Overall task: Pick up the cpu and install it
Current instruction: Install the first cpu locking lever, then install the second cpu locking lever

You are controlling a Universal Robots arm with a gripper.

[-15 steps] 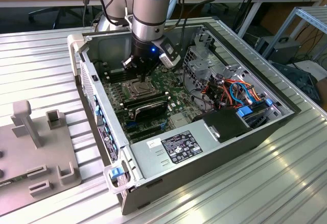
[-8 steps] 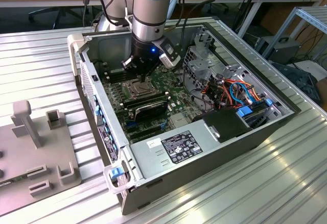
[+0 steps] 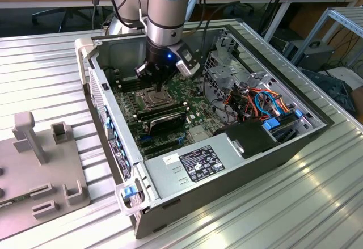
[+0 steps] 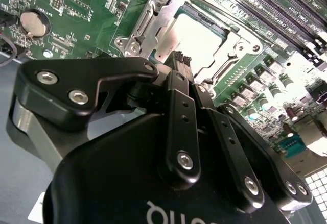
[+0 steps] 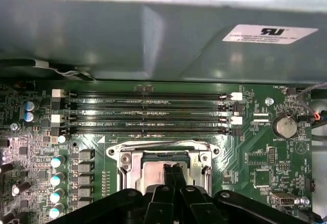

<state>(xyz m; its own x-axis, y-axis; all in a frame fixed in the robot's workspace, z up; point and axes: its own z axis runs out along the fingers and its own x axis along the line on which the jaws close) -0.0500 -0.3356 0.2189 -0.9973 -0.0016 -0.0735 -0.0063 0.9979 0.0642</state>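
In both wrist views, claw (image 5: 172, 169) (image 4: 180, 60) pressed together, empty, tips just above cpu (image 5: 158, 170) (image 4: 196, 35) seated in socket (image 5: 125, 158) (image 4: 148, 17).

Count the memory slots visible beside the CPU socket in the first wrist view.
4 memory slots, lying parallel in a stack between the case wall and the CPU socket; the gripper sits over the socket. None seem hidden.

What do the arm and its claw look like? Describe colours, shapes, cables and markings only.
The arm is a thick silver-grey cylinder with a darker joint band, and black cables trail behind it. At its wrist sit a grey camera block and a small blue light. The claw is matt black, with flat linkage bars fixed by silver screws, and its body carries pale lettering.
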